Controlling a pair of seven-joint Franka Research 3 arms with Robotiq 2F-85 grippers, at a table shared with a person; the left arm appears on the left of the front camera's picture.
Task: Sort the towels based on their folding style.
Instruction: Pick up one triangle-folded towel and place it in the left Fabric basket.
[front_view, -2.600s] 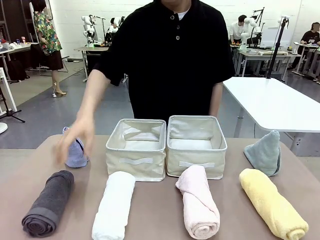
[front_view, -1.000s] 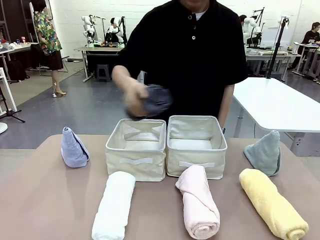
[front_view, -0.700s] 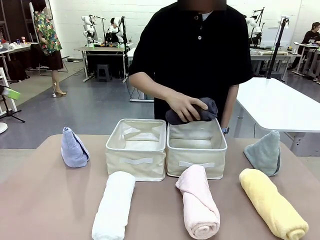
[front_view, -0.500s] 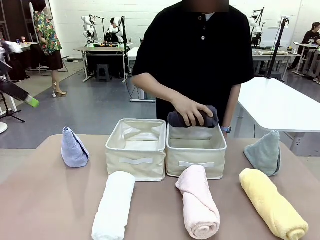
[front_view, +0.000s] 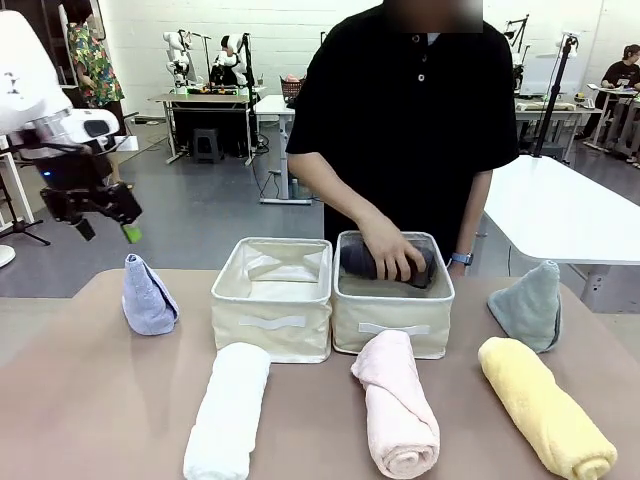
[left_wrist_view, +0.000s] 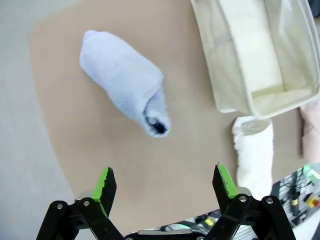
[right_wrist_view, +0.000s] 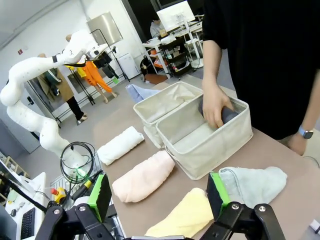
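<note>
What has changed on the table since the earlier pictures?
The person's hand moved the grey roll from the table's left front into the right basket, still holding it. The left gripper came in above the lavender cone, jaws open. The rest stayed put.

Person's hand (right_wrist_view: 216, 107) on dark grey towel (right_wrist_view: 229, 116), inside 1 basket (right_wrist_view: 210, 145), right gripper (right_wrist_view: 159, 189) — jaws wide apart

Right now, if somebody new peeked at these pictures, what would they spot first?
Probably the person's hand pressing a dark grey rolled towel into the right cream basket in the middle of the table. Next, the left tool, open, hovers above the lavender-blue cone towel at the table's left end. A white rolled towel, a pink rolled towel and a yellow rolled towel lie along the near edge.
</note>
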